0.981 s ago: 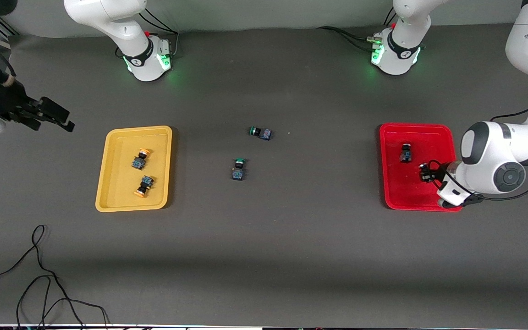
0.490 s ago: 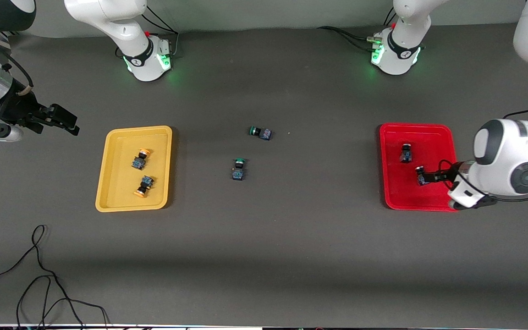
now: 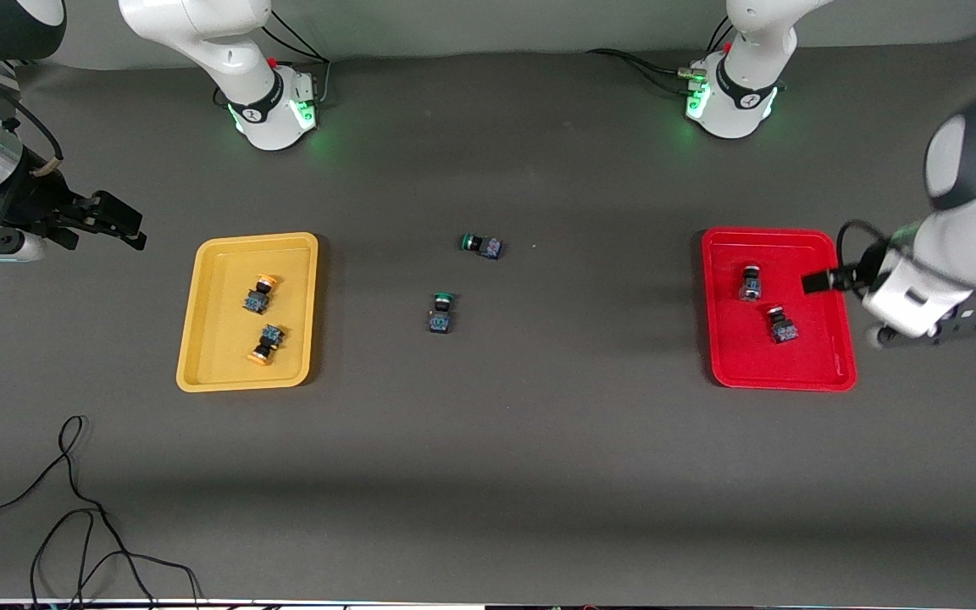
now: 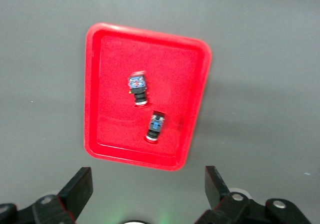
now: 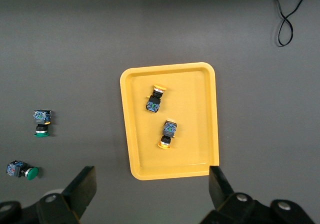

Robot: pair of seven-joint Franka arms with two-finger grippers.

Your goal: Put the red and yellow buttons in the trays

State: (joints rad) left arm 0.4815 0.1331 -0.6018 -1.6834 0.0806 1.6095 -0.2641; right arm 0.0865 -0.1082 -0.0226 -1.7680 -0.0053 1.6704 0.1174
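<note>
Two trays lie on the dark counter point(image 3: 488, 440). Nearest the front camera in the yellow tray point(image 3: 200, 356) lies one orange-yellow button point(image 3: 265, 343), with a second orange-yellow button point(image 3: 258, 294) a little farther back. In the red tray point(image 3: 729, 364), toward the left arm's end, the nearer red button point(image 3: 783, 325) lies close to the farther red button point(image 3: 750, 282), apart from it. Between the trays two green-capped buttons lie on the bare counter, the nearer green button point(image 3: 441, 313) and the farther green button point(image 3: 481, 245). The left gripper point(image 3: 818, 281) hangs over the red tray's edge, jaws wide apart and empty. The right gripper point(image 3: 119, 227) waits above the counter beside the yellow tray, jaws spread and empty. No writing can be read on any button.
</note>
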